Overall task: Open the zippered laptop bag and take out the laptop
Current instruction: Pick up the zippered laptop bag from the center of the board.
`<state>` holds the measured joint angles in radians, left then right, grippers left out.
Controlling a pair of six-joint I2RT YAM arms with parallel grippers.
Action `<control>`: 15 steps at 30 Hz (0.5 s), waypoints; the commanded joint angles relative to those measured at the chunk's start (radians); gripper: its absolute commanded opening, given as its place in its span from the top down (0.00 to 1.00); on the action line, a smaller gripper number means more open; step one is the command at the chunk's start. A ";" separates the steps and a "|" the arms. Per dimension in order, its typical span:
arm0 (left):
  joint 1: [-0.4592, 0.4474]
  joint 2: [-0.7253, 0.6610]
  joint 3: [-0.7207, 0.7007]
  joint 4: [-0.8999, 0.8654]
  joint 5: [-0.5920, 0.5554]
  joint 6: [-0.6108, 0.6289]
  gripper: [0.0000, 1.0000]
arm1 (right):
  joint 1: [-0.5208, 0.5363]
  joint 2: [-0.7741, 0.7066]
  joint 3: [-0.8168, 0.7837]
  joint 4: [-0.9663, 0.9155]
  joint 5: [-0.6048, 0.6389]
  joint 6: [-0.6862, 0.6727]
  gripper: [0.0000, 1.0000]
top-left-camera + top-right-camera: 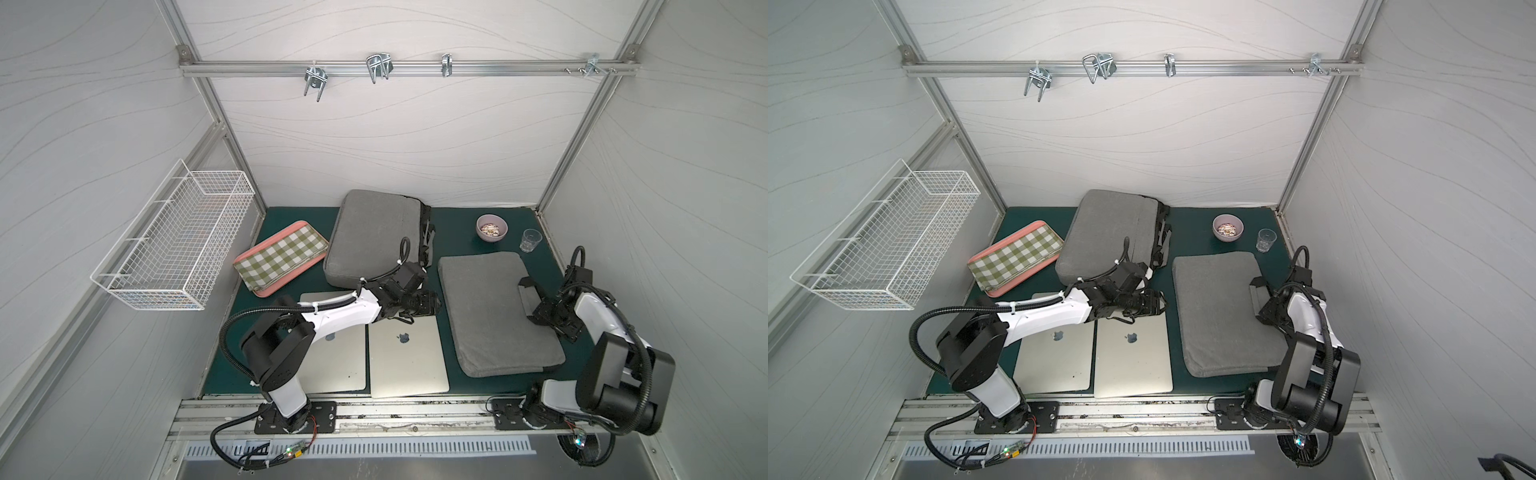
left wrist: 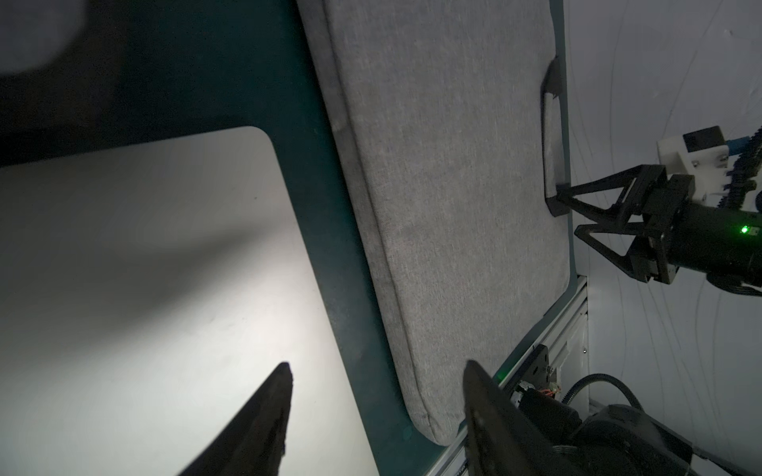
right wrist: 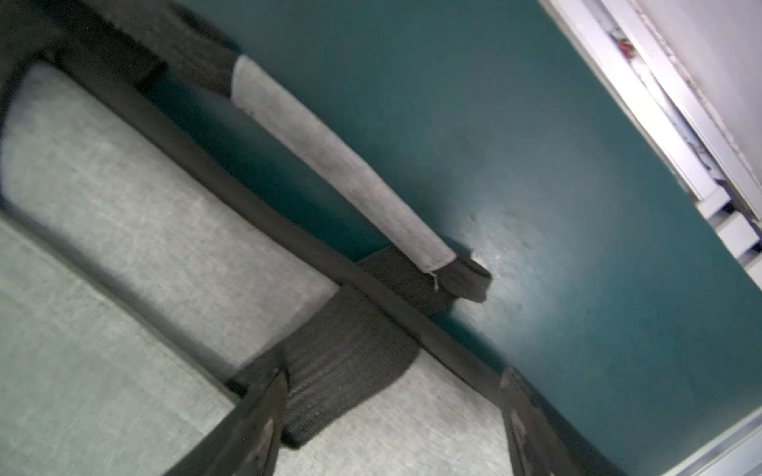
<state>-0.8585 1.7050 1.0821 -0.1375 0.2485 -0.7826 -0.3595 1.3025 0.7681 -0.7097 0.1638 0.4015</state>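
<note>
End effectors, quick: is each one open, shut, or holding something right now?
Left end effector: open, empty, over the silver laptop edge.
Right end effector: open, straddling the handle strap of the grey laptop bag, not clamped.

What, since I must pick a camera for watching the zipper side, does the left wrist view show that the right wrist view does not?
Only the left wrist view: a silver laptop beside the gray laptop bag, most of the bag's top face, and the right end effector, open, at one end of the handle. Only the right wrist view: close up, the black webbing stitched onto the bag and the dark band along its edge. Both: the bag, its handle and the green mat.
</note>
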 commanded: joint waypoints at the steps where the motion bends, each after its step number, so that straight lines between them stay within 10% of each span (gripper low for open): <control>1: -0.020 0.042 0.057 0.023 0.012 0.029 0.34 | -0.019 -0.051 -0.020 -0.056 -0.012 0.058 0.22; 15: -0.083 0.206 0.176 -0.050 0.058 0.070 0.34 | -0.096 -0.032 -0.098 -0.069 -0.052 0.140 0.37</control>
<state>-0.9287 1.8854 1.2118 -0.1764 0.2920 -0.7319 -0.4412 1.2404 0.6636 -0.7418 0.1192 0.5243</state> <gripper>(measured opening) 0.655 0.632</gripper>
